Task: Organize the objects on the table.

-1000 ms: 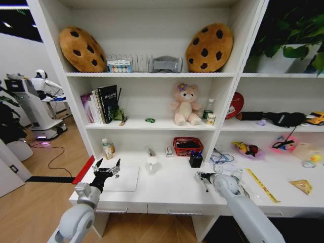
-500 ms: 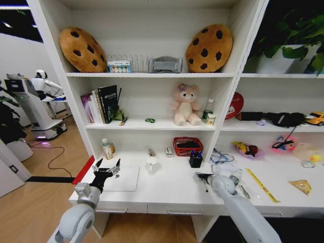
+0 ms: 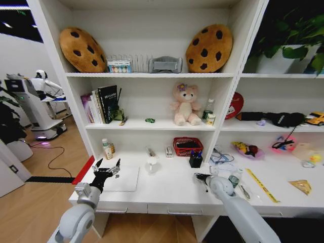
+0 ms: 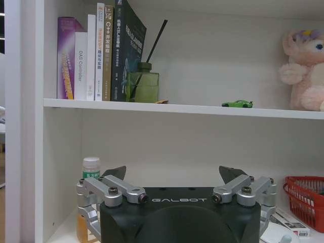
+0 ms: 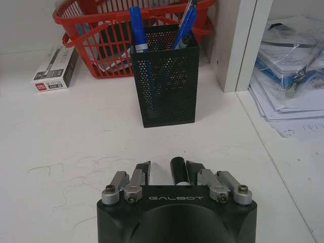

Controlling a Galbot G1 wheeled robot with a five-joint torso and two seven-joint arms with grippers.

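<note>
R gripper (image 5: 169, 169): low over the desk (image 3: 172, 190), fingers narrowed round a black pen (image 5: 178, 171). Not gripped yet; the fingers are still closing.
R arm pose: stretched fwd and down from the lower right of the head view; gripper (image 3: 201, 177) points at the pen cup.
Pen cup (image 5: 164, 83): black mesh, upright, just ahead of the R gripper, apart from it. Blue pens already stand in it.
Behind cup: red basket (image 5: 109, 35), small box (image 5: 54, 68) beside it.
L gripper (image 4: 174, 177): fingers spread wide, nothing between them.
L arm pose: raised at the desk's left end, gripper (image 3: 105, 168) over the laptop's near edge, idle by the look of it.
Laptop (image 3: 124, 178): silver-white, closed, flat on the desk, not shifted as far as you can judge.
Toy car (image 4: 237, 104): green, on the middle shelf near the bear (image 4: 306, 68).
Progress: early, I'd say. One pen between the fingers, not yet held or in the cup; papers and bits on the desk's right part are still loose.
</note>
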